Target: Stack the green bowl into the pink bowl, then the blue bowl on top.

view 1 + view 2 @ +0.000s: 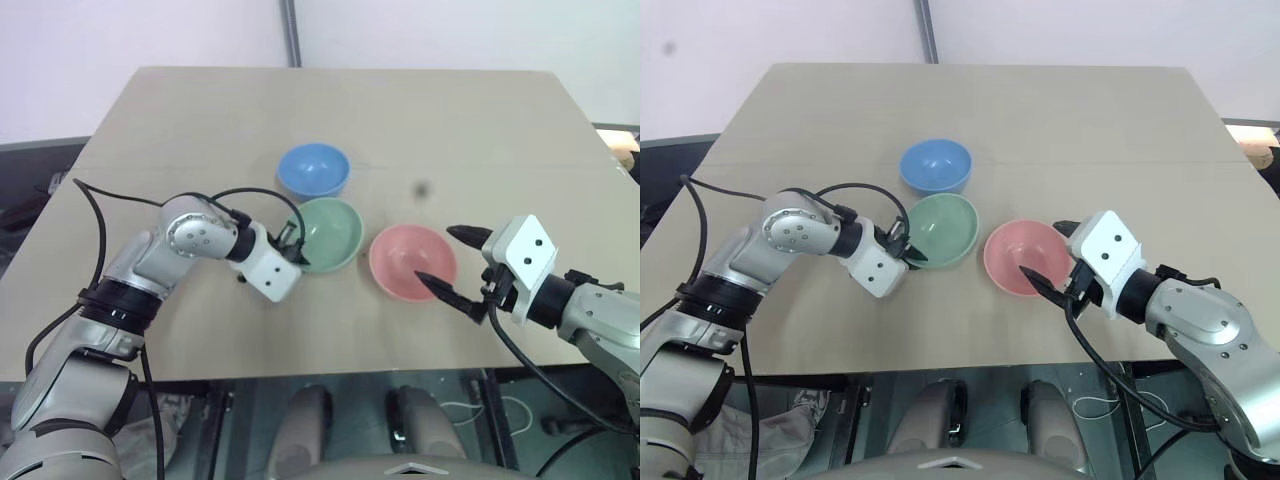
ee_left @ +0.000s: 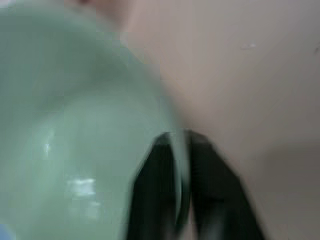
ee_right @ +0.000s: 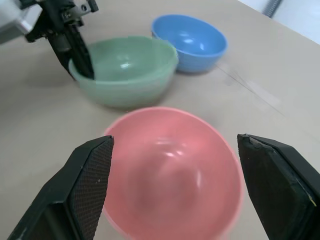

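The pale green bowl (image 1: 332,232) sits mid-table, with the blue bowl (image 1: 313,170) touching it on the far side and the pink bowl (image 1: 408,262) just to its right. My left gripper (image 1: 297,256) is shut on the green bowl's near-left rim; in the left wrist view one finger is inside the rim (image 2: 178,150) and the other outside. My right gripper (image 1: 437,257) hovers open at the pink bowl's right side. Its two black fingers (image 3: 90,185) spread narrower than the pink bowl (image 3: 172,175) and hold nothing.
The bowls rest on a tan table (image 1: 200,120) whose near edge runs just in front of both arms. A small dark spot (image 1: 421,188) in the left eye view is a smudge on the lens. Black cables loop along my left forearm (image 1: 190,240).
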Controlling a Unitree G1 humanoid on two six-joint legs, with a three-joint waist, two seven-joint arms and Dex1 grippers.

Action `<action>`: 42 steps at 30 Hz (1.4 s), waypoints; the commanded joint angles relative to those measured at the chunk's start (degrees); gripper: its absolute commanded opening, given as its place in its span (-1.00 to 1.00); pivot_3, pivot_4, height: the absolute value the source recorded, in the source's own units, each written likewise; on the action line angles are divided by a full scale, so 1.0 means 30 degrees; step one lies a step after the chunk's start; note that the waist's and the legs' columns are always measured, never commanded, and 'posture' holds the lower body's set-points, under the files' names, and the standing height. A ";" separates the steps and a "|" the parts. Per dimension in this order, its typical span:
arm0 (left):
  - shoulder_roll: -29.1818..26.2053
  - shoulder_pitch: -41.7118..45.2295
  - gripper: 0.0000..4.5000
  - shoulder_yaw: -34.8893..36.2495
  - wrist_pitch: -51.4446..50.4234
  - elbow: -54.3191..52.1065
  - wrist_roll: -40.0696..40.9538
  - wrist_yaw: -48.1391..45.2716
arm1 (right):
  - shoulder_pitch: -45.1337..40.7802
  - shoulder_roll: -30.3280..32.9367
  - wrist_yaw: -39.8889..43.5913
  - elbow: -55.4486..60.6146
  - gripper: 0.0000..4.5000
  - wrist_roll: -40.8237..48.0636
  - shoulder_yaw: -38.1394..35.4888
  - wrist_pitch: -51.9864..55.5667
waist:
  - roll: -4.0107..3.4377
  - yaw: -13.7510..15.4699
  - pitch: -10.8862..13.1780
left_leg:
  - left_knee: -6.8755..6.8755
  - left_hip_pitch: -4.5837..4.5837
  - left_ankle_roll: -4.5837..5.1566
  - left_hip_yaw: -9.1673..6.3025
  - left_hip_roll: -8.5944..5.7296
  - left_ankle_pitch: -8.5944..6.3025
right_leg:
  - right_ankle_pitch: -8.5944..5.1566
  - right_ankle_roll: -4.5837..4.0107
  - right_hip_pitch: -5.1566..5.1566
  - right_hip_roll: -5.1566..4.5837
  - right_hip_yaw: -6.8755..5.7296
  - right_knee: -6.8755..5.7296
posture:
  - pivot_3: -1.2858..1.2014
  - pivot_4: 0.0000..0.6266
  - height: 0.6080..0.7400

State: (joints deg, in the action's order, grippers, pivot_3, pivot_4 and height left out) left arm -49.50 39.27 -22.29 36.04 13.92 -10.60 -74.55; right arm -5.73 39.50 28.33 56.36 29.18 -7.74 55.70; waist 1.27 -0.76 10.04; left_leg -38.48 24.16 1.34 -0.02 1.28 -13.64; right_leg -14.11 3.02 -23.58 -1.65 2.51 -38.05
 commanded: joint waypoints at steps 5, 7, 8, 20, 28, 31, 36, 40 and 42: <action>0.0201 0.2900 -0.96 0.0377 0.0396 -0.0340 0.4498 -0.3395 | 0.0654 0.0354 -0.0346 0.0027 0.91 -0.0737 -0.1581 -0.1753 | 0.0001 0.0125 0.0000 | -0.0011 0.0038 0.0000 -0.0040 -0.0007 0.0001 | -0.0001 -0.0002 -0.0004 0.0002 -0.0033 0.0005 | 0.03 -0.52 1.00; 0.0887 0.4265 -0.96 0.0324 -0.0344 -0.0231 0.5440 -0.4137 | 0.0865 0.0425 -0.0393 -0.0020 0.91 -0.0751 -0.2034 -0.1907 | 0.0000 0.0137 0.0000 | -0.0042 0.0048 0.0000 -0.0043 -0.0020 0.0000 | 0.0000 0.0001 0.0002 0.0002 -0.0036 0.0006 | 0.03 -0.52 1.00; 0.1296 0.4896 -0.96 0.0258 -0.0579 -0.0157 0.5787 -0.4419 | 0.0977 0.0432 -0.0418 0.0024 0.91 -0.0720 -0.2330 -0.1947 | 0.0000 0.0163 0.0000 | -0.0050 0.0052 0.0001 -0.0043 -0.0026 0.0001 | 0.0000 0.0002 0.0006 -0.0002 -0.0035 0.0005 | 0.03 -0.52 1.00; 0.6957 0.8475 -0.96 -0.2533 0.3274 0.4896 0.5486 -0.5982 | 0.5375 0.1609 -0.1158 0.1212 0.91 0.1982 -0.8050 -0.3201 | -0.0013 0.0211 -0.0006 | -0.0157 0.0138 0.0004 -0.0114 -0.0034 -0.0002 | 0.0006 0.0010 0.0001 0.0020 -0.0080 -0.0003 | 0.03 -0.52 1.00; 0.6839 0.8794 0.55 -0.3677 0.4688 0.5918 0.6590 -0.5982 | 1.2553 0.4533 -0.2216 0.1212 0.91 0.7646 -1.2218 -0.7460 | -0.0026 0.0025 -0.0006 | -0.0190 0.0127 0.0009 -0.0108 -0.0008 -0.0004 | 0.0022 0.0035 0.0005 0.0049 -0.0052 -0.0029 | 0.03 -0.52 1.00; 0.6157 0.8743 0.55 -0.2862 0.2485 0.5569 0.7274 -0.5982 | 1.4470 0.5514 -0.2381 0.1212 0.91 0.9501 -1.3451 -0.8822 | -0.0022 -0.0023 -0.0006 | -0.0206 0.0110 0.0009 -0.0090 -0.0006 -0.0004 | 0.0025 0.0047 0.0023 0.0050 -0.0036 -0.0031 | 0.03 -0.52 1.00; 0.4734 0.8344 0.55 -0.0283 -0.2905 0.5495 0.7591 -0.4566 | 1.3469 0.7636 -0.3794 0.1212 0.91 1.1919 -1.2467 -0.9660 | -0.0017 -0.0069 -0.0003 | -0.0240 0.0067 0.0015 -0.0082 0.0024 0.0000 | 0.0034 0.0146 0.0044 0.0073 0.0013 -0.0026 | 0.03 -0.52 1.00; 0.1771 0.6047 0.55 0.1596 -0.6484 0.3939 0.6358 -0.2749 | 0.8716 0.8669 -0.4670 0.0839 0.91 1.1857 -0.7774 -0.9254 | -0.0025 -0.0303 -0.0007 | -0.0226 -0.0017 0.0015 -0.0075 0.0064 0.0001 | 0.0039 0.0141 0.0078 0.0102 0.0061 -0.0022 | 0.03 -0.52 1.00; 0.1011 0.5428 0.57 0.1820 -0.6853 0.3568 0.4710 -0.1216 | 0.6366 0.8609 -0.4524 0.0068 0.96 1.1201 -0.5803 -0.9034 | -0.0008 -0.0318 0.0007 | -0.0195 -0.0030 0.0015 -0.0068 0.0069 0.0000 | 0.0043 0.0130 0.0075 0.0106 0.0090 -0.0019 | 0.03 -0.52 1.00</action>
State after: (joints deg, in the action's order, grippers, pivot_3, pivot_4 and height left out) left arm -45.16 55.74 -18.90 17.09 27.54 7.23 -82.59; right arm 17.58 65.09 15.07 57.87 64.03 -29.08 28.66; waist 1.25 -1.71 10.06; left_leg -39.05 24.09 1.39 -0.24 1.49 -13.64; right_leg -13.98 3.40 -23.37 -1.33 2.73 -38.10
